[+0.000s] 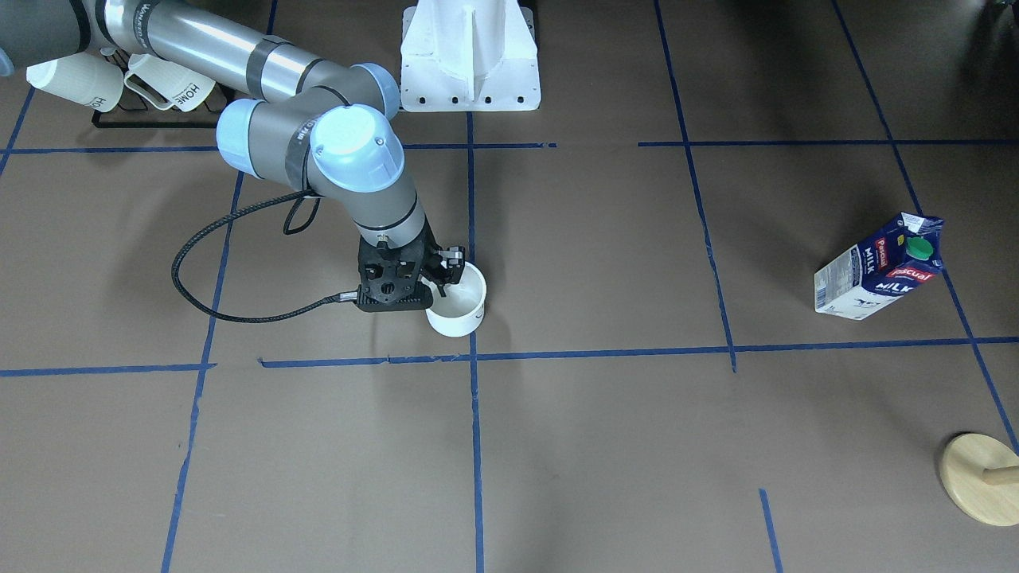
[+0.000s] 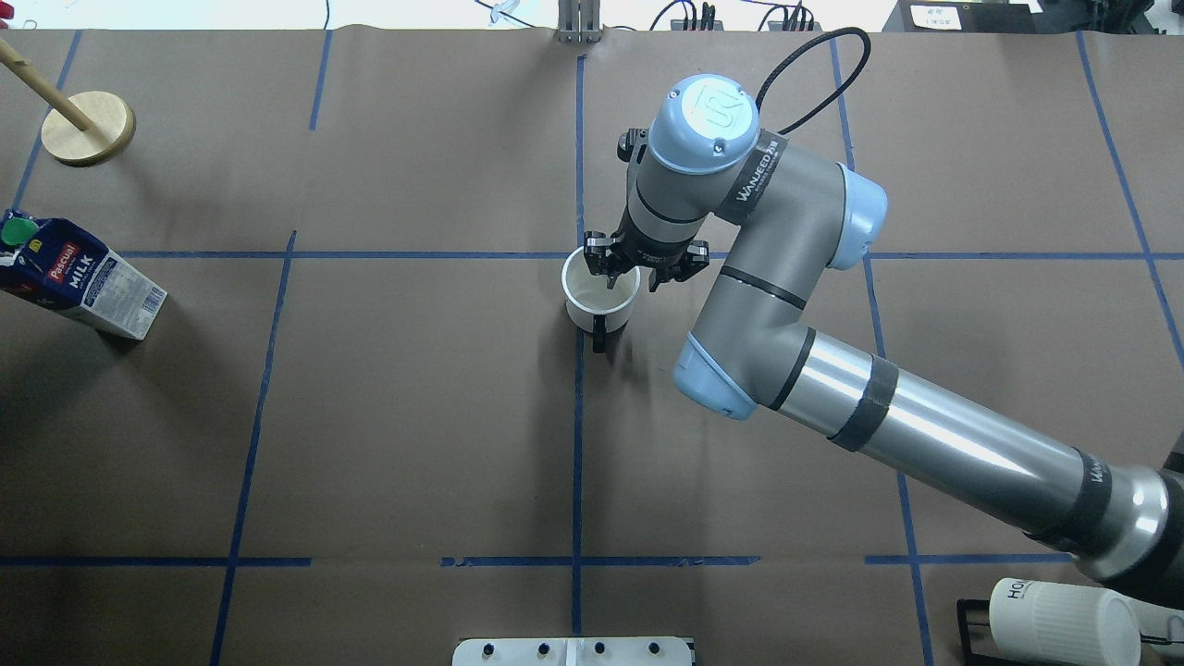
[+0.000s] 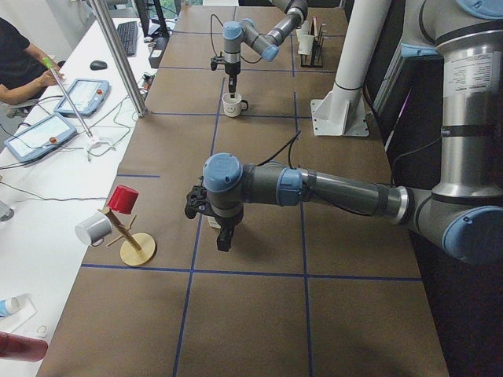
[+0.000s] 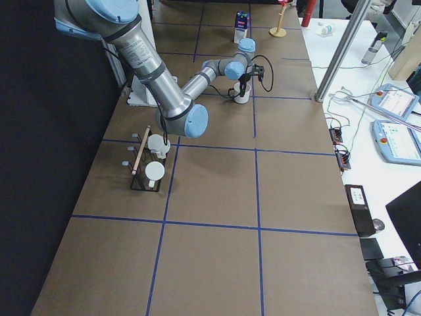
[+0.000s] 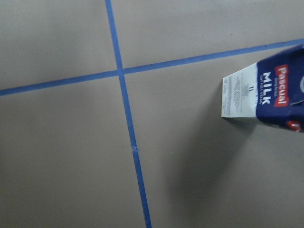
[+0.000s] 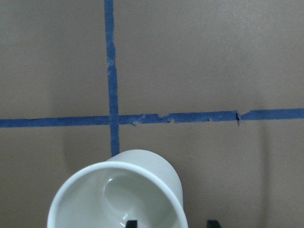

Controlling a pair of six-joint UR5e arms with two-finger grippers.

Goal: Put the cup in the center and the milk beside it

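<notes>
**Snag risk at the rim**

Straddles the wall of the white cup (image 2: 601, 301) with fingers of the right gripper (image 2: 635, 277) spread, one inside and one outside, pinching nothing; leaves it upright on the worktop (image 2: 416, 416) just beside the middle tape crossing (image 2: 578, 255). Could hook the rim on a skewed retreat — tipping or dragging it off centre; has the Pascual milk carton (image 2: 83, 282) well apart, far left; cannot tell whether the left gripper (image 3: 222, 239) has its fingers spread.

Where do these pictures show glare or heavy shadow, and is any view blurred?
Overhead exterior: glare streaks the right arm's silver tube, and the strip beyond the table is blown out white. Left wrist-mounted: the milk carton throws a broad, soft shadow toward the lower edge. Right wrist-mounted: the cup is evenly lit and sharp, with no blur.
</notes>
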